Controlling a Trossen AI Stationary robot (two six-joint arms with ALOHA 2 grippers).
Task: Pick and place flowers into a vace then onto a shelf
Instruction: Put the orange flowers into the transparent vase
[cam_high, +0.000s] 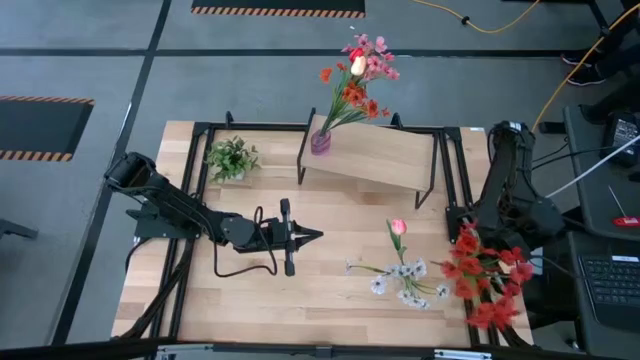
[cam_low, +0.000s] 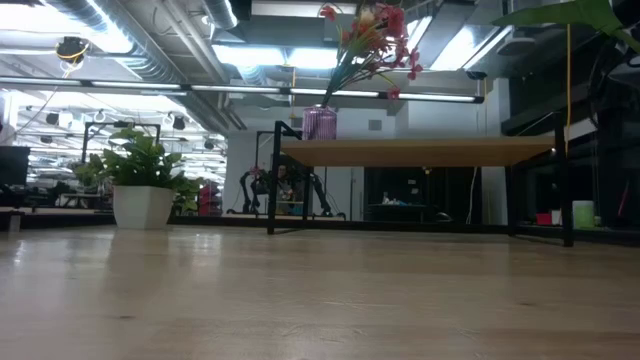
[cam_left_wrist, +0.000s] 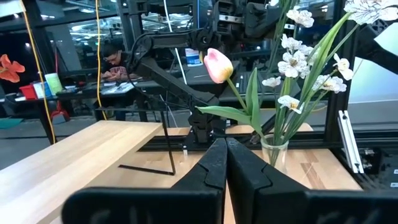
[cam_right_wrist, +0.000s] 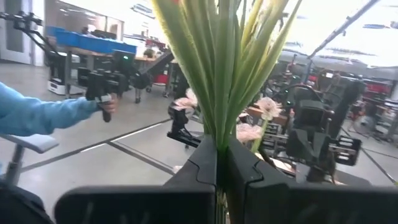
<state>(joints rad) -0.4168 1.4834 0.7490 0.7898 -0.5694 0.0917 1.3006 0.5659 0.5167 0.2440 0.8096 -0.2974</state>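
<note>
1. The left gripper (cam_high: 318, 236) is held high over the middle of the tabletop (cam_high: 330, 290), fingers pressed together on nothing
2. The right gripper (cam_right_wrist: 222, 155) is sitting at the table's right edge, fingers pinching the green stems of a red flower bunch (cam_high: 490, 275)
3. A pink tulip (cam_high: 398, 227) and white flowers (cam_high: 408, 278) are resting in a clear vase (cam_left_wrist: 274, 151) on the tabletop
4. A purple vase (cam_high: 320, 141) of mixed flowers (cam_high: 358, 70) is standing on the shelf (cam_high: 385, 157) at its left end
5. A small potted plant (cam_high: 232, 159) is sitting left of the shelf
</note>
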